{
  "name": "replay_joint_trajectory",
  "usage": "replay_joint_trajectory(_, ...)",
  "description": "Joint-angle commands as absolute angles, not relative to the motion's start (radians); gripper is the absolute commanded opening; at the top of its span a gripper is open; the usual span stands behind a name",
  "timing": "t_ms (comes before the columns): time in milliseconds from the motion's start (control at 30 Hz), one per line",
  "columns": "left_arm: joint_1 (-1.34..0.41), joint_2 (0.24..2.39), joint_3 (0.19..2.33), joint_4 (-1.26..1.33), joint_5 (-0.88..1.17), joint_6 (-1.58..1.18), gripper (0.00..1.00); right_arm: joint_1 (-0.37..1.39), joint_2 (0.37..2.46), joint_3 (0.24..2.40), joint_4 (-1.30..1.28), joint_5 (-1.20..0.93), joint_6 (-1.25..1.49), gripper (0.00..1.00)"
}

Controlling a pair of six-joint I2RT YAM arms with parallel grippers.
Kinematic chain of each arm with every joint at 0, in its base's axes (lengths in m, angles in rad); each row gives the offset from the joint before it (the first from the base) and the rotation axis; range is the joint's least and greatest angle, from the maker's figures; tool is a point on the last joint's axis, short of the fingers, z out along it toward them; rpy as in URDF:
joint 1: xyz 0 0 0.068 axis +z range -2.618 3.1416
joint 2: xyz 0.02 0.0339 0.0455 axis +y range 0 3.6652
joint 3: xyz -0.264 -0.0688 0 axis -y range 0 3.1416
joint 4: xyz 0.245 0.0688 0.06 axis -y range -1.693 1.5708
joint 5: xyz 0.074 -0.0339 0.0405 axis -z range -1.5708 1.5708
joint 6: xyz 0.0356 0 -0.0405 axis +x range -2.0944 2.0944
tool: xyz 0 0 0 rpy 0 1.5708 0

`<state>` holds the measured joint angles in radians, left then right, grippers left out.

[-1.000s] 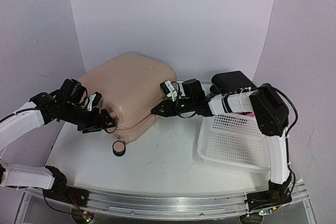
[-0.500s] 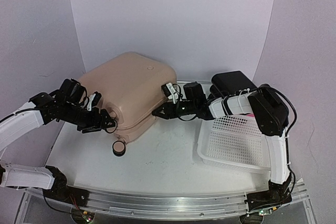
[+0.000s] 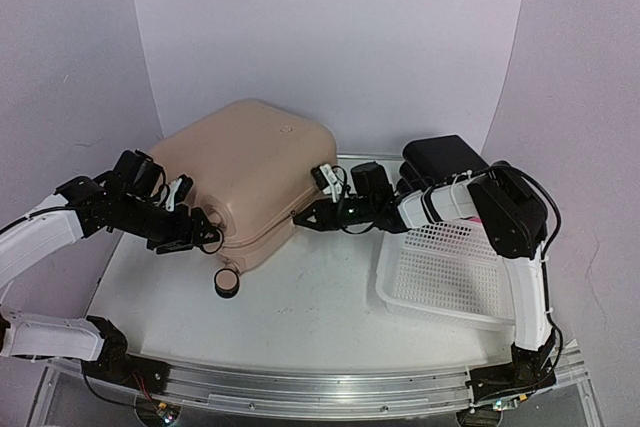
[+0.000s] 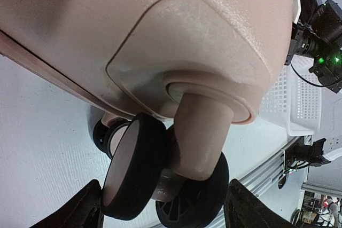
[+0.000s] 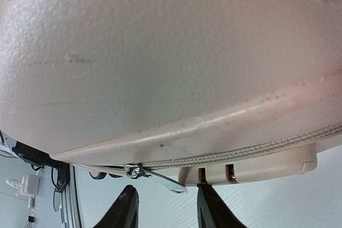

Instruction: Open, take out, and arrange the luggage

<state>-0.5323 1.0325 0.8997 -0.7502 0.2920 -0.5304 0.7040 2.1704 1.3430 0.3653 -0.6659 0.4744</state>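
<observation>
Right claw (image 3: 300,219) has dipped slightly at the luggage's (image 3: 245,162) right seam, fingers apart under its zipper pull (image 5: 160,181); left claw (image 3: 207,235) gapes around its corner wheel (image 4: 133,174); luggage lies shut on tabletop (image 3: 300,297).

Top camera overhead, far; wrist cameras close; all share luggage (image 3: 250,167).

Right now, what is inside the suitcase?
Nothing shows: the suitcase is shut, halves together along the zipper, its pull by the right gripper. Contents are hidden.

Wht table (image 3: 300,319), lilac bkgd walls (image 3: 330,37)
</observation>
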Motion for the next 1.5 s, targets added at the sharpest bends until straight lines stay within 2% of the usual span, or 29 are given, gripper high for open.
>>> replay_joint_trajectory(0, -0.538, 1.011, 0.938, -0.703, 0.302, -0.538, 0.77, 0.721, 2.184, 1.393, 0.538, -0.631, 0.521, 0.35)
replay_joint_trajectory(333, -0.538, 0.995, 0.930, -0.703, 0.305, -0.541, 0.77, 0.755, 2.139, 1.360, 0.542, -0.547, 0.476, 0.33)
replay_joint_trajectory(467, -0.538, 0.988, 0.924, -0.703, 0.302, -0.543, 0.77, 0.761, 2.100, 1.330, 0.505, -0.498, 0.436, 0.28)
replay_joint_trajectory(567, -0.538, 0.993, 0.926, -0.703, 0.302, -0.543, 0.77, 0.765, 2.080, 1.306, 0.495, -0.476, 0.418, 0.27)
replay_joint_trajectory(933, -0.538, 0.999, 0.923, -0.703, 0.307, -0.544, 0.76, 0.761, 2.038, 1.266, 0.500, -0.451, 0.421, 0.42)
replay_joint_trajectory(1467, -0.538, 0.987, 0.920, -0.703, 0.318, -0.545, 0.76, 0.756, 2.163, 1.379, 0.475, -0.504, 0.444, 0.43)
